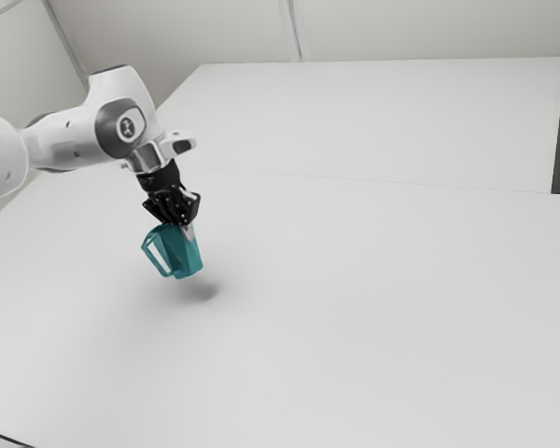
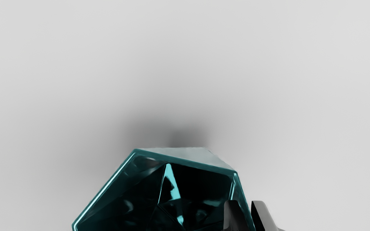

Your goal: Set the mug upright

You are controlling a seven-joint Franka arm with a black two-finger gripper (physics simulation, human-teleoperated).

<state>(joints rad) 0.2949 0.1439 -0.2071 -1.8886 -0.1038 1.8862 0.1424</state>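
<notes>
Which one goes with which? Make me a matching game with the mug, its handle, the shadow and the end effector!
1. Mug
2. Handle
3. Shadow
4. End effector

A. Grey, lying on the table
B. Pinching a thin wall from two sides
C. Sticking out toward the exterior view's left
D. Teal with an open mouth, held in the air

Right pairs: 1-D, 2-C, 3-A, 4-B

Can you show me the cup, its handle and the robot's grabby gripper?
Mug [image 1: 181, 256]: exterior view, on the teal side of its body.
Handle [image 1: 153, 261]: exterior view, on its outer bar.
Gripper [image 2: 244, 206]: wrist view, midway between its fingertips, where the mug's wall is pinched.
</notes>
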